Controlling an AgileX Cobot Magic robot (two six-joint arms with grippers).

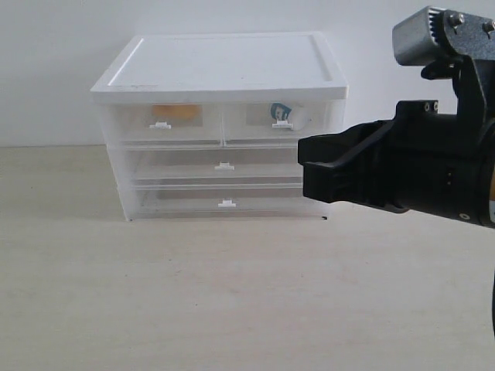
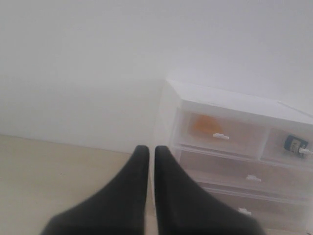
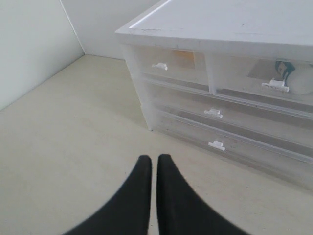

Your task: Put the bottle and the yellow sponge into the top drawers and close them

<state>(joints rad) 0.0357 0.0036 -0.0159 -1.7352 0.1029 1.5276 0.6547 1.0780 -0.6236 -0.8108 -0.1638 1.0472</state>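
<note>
Exterior view: sponge (image 1: 176,111) and bottle (image 1: 280,112) sit inside the chest (image 1: 224,66)

The chest stands near the far edge of the bench (image 1: 232,294), close to the wall. The left gripper (image 2: 151,152) shows only in the left wrist view. Its jaws are pressed together on nothing, and it is off the chest's left side, clear of it. The left top drawer (image 1: 161,122) has its front flush with the chest, and the sponge shows through it as an orange blur behind the handle. The right top drawer (image 1: 267,127) is flush too. The bottle lies inside it just behind the handle, with its teal and blue label facing out. The right arm (image 1: 402,166) fills the right side of the view. The right gripper (image 3: 156,159) has its jaws together and empty over the bare bench in front of the chest, not touching it.
</note>
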